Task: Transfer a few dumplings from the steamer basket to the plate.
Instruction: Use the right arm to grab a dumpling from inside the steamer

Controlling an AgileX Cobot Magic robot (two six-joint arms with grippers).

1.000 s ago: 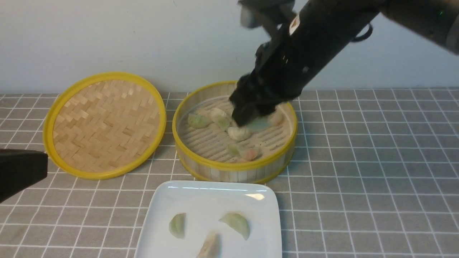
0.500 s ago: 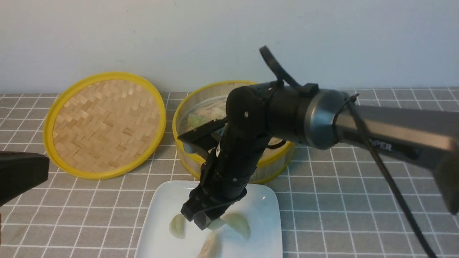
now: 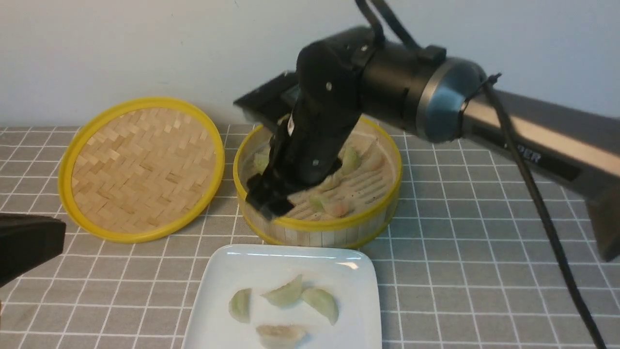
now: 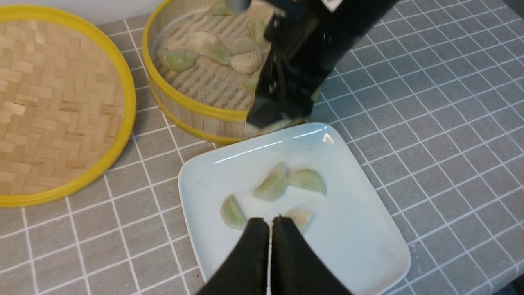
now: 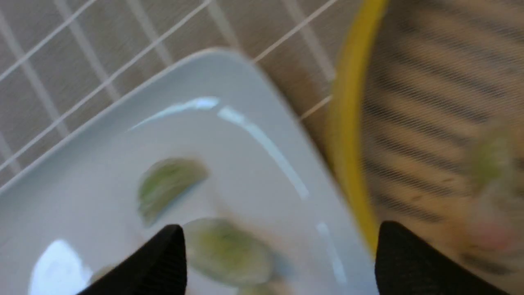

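The steamer basket stands mid-table and holds several dumplings. In front of it, the white plate carries several dumplings, pale green ones and a pinkish one. My right gripper hangs open and empty above the basket's front left rim, just past the plate's far edge. In the right wrist view its fingers stand wide apart over the plate and a green dumpling. My left gripper is shut and empty, above the table left of the plate.
A shallow woven lid with a yellow rim lies left of the basket. A grey checked cloth covers the table, with a pale wall behind. The right arm and its cable stretch in from the right. Part of my left arm shows at the left edge.
My right gripper carried a dumpling from the basket down to the plate, let it go, opened wide and rose back toward the basket. The plate holds one more dumpling. The left gripper stayed still.
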